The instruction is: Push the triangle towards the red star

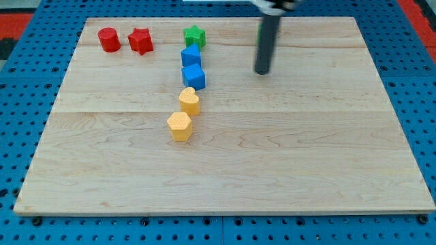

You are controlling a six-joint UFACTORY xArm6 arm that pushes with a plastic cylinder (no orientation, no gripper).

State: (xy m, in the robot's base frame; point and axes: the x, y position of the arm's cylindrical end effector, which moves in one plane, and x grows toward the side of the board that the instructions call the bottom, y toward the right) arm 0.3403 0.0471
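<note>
The red star [140, 41] lies near the board's top left, just right of a red cylinder [108, 39]. A blue block that looks like the triangle [191, 55] sits right of the red star, below a green star [194, 35] and touching a blue cube [193, 77] beneath it. My tip [262, 72] rests on the board well to the right of the blue blocks, touching none of them. The rod rises to the view's top.
A yellow rounded block [189, 101] and a yellow hexagon [179, 126] continue the column below the blue cube. A sliver of a green block [259, 33] shows behind the rod. The wooden board [306, 170] lies on a blue pegboard.
</note>
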